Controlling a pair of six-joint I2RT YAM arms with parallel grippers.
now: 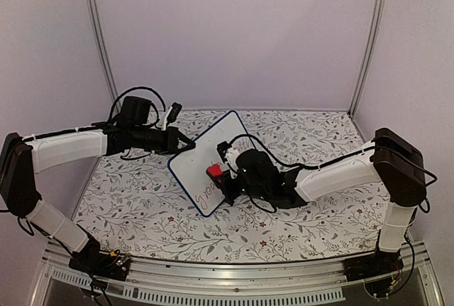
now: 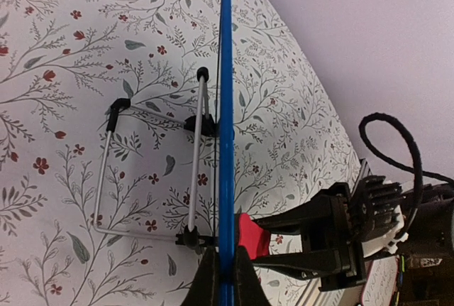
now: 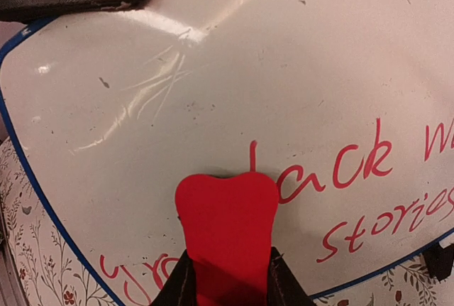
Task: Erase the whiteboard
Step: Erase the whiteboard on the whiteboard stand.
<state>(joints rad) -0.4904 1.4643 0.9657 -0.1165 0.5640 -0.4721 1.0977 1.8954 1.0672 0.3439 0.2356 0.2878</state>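
Whiteboard (image 1: pixel 202 155) with red writing, tilted at the middle of the floral table (image 1: pixel 142 210); left gripper (image 1: pixel 189 145) pinches its edge, right gripper (image 1: pixel 223 172) clamps a red eraser (image 1: pixel 213 171) against its face

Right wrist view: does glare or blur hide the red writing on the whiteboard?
Right wrist: glare streaks the whiteboard upper left, clear of the sharp, legible red writing; the red eraser covers some lower letters. Top external: writing tiny, barely readable.

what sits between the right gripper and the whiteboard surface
A red eraser, pinched in the right gripper and held against the whiteboard; the right wrist view shows it best.
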